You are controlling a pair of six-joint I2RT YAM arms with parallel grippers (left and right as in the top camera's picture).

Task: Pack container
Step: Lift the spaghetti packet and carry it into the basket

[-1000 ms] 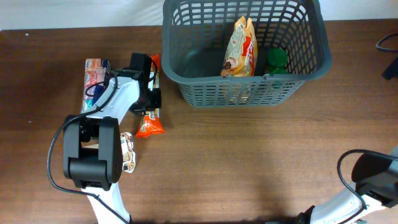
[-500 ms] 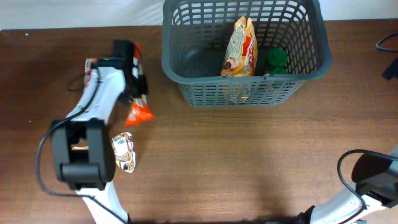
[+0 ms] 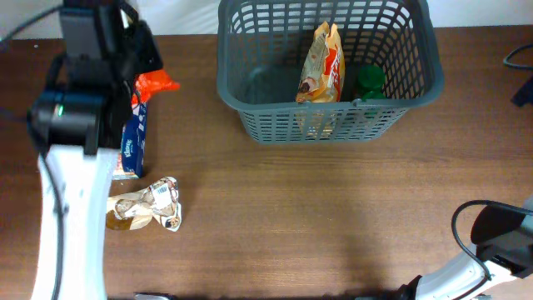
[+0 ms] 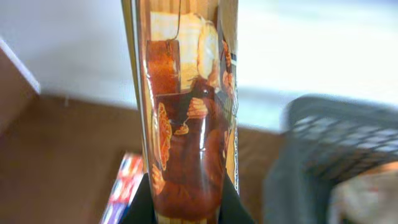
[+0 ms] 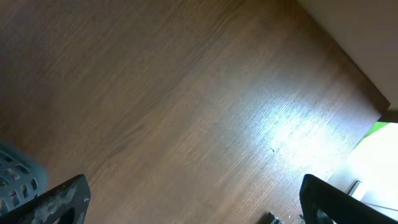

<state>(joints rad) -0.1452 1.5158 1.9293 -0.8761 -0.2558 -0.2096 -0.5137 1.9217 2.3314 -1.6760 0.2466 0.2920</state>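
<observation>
Basket (image 3: 275, 107): dark grey, with slotted sides. It stands on the worktop (image 3: 333, 217) at the far edge, right of centre, well apart from both grippers. In the left wrist view it is a blurred grey shape at the right.
Basket contents: 2 items. A tall orange and cream snack bag (image 3: 323, 62) stands on edge near the middle. A green item (image 3: 371, 81) lies just right of it, against the near wall.
Left gripper (image 4: 186, 202): closed on a snack packet (image 4: 189, 124). The dark fingers (image 4: 142, 202) clamp the packet's lower end from both sides.
Snack packet: glossy, brown and orange, and upright in the left wrist view. From overhead its orange-red end projects to the right of the gripper, left of the basket and clear of it.
Left arm (image 3: 75, 167): white links fill the left side of the overhead view, and the black wrist sits near the top left corner.
Right gripper (image 5: 193, 186): open, jaws wide apart, nothing between them. Only bare wood lies beneath it, and 1 corner of the basket shows at the left edge of the right wrist view.
Right arm (image 3: 491, 250): at the bottom right corner of the overhead view, well apart from the basket.
Box (image 3: 133, 143): blue and multicoloured, flat on the worktop, partly covered by the left arm.
Crumpled packet (image 3: 150, 208): silver and tan, on the worktop just nearer than the box.
</observation>
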